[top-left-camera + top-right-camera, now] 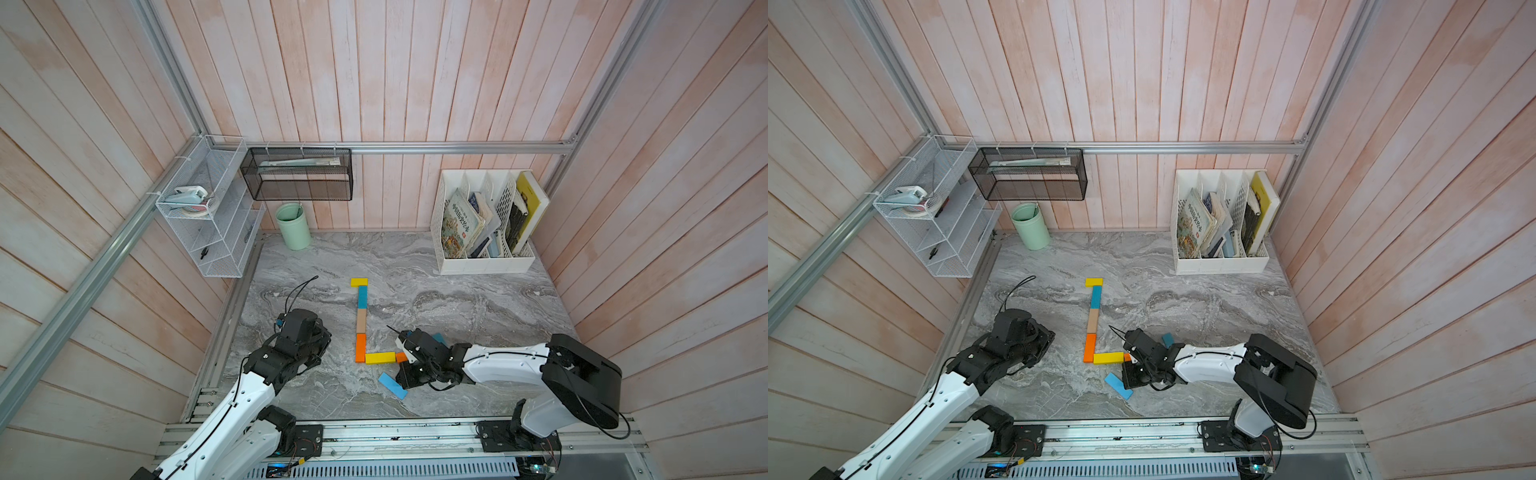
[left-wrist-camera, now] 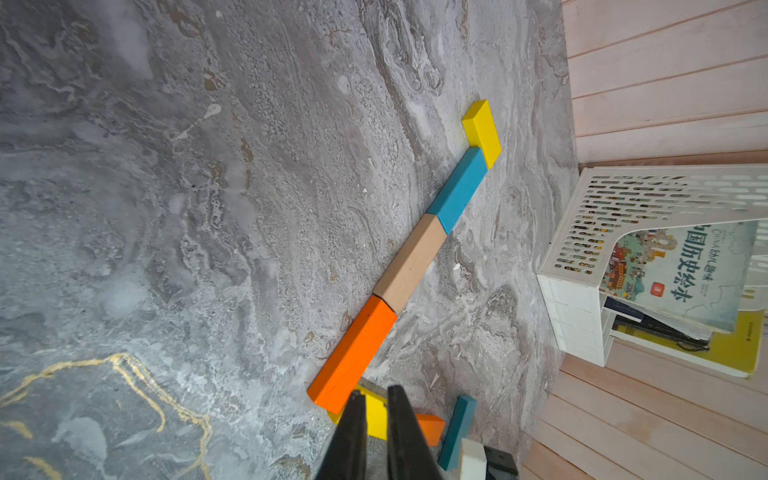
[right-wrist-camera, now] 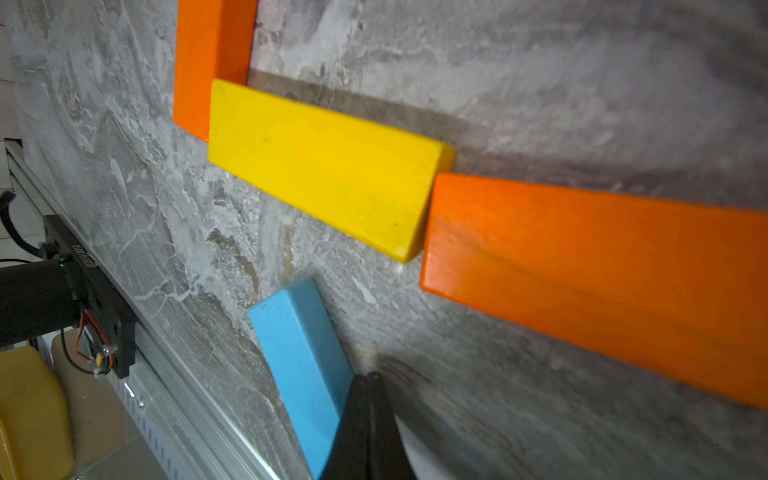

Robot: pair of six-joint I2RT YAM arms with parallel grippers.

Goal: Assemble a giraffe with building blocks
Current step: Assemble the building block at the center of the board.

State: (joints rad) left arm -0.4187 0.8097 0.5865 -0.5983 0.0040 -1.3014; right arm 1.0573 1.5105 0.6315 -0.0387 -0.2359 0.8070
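Marble table [image 1: 457,299], and the giraffe [image 1: 361,321] lies flat at centre frame in both top views: yellow head, teal-tan-orange neck, yellow-orange body. Now the right arm [image 1: 503,365] stretches in from lower right, forearm level, wrist tipped down. The right gripper [image 3: 368,380] is pinched tight and empty, tips just beside the loose light blue block [image 3: 301,365]. Over at lower left, the left arm [image 1: 249,395] bends in. The left gripper [image 2: 375,395] points at the neck, jaws a slit apart, holding nothing.
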